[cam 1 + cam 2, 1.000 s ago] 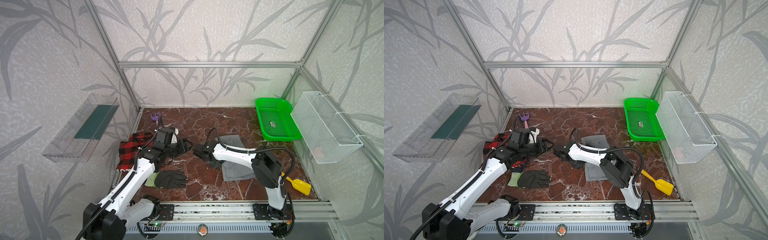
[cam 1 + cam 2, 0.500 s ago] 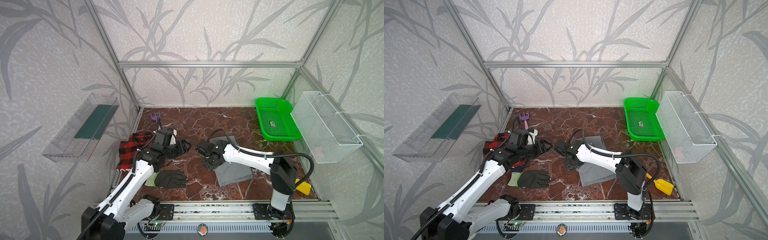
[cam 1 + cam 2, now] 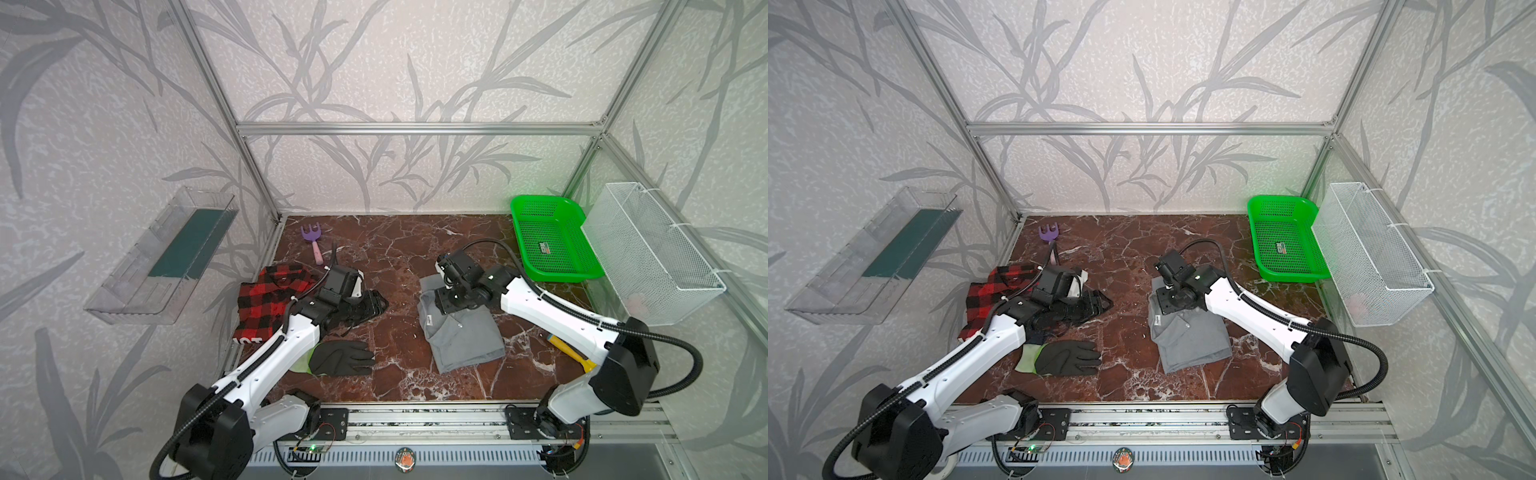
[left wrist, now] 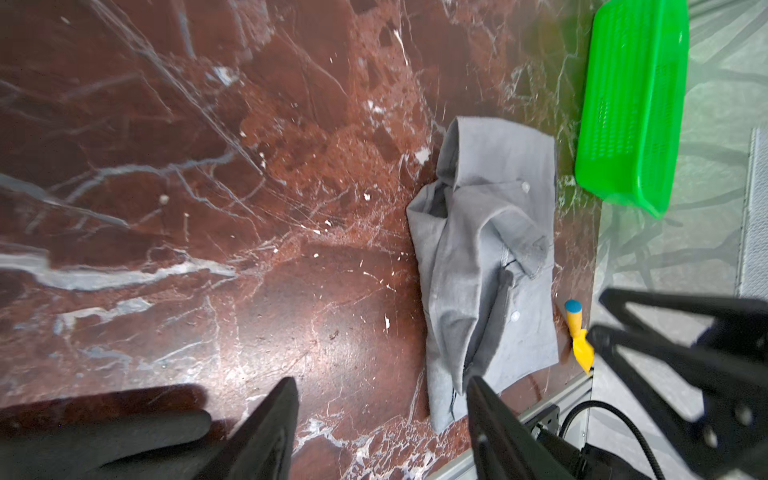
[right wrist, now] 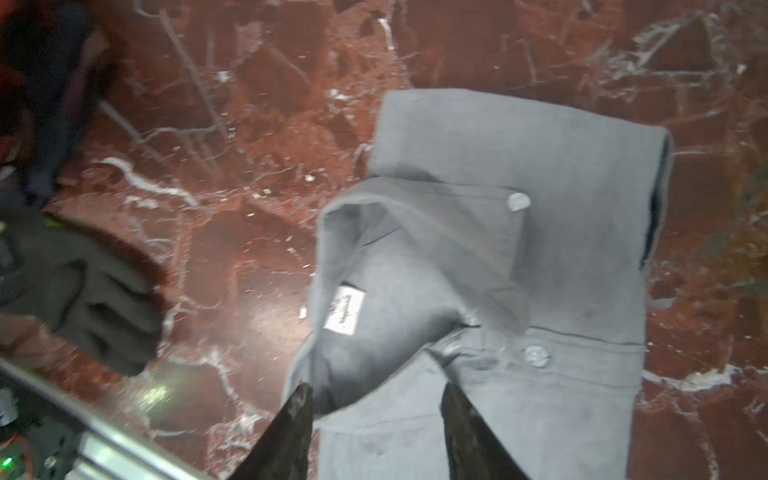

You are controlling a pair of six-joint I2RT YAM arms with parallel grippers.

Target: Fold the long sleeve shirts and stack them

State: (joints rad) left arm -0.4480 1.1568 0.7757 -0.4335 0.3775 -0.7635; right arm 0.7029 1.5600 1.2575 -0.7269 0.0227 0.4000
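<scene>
With the grey shirt [image 3: 465, 340] lying folded, the left claw [image 4: 381, 380] and right claw [image 5: 378, 390] are hovering parted and empty, the same shirt probably awaiting the next grasp.

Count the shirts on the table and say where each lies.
2. The grey shirt lies folded right of centre on the table; the red-and-black plaid shirt lies at the left edge, partly hidden behind the left arm. No other shows.

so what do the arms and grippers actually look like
The left arm and right arm are white shells with black joints, each trailing a black ribbed cable. The left gripper and right gripper are black, with tapered fingers.
</scene>
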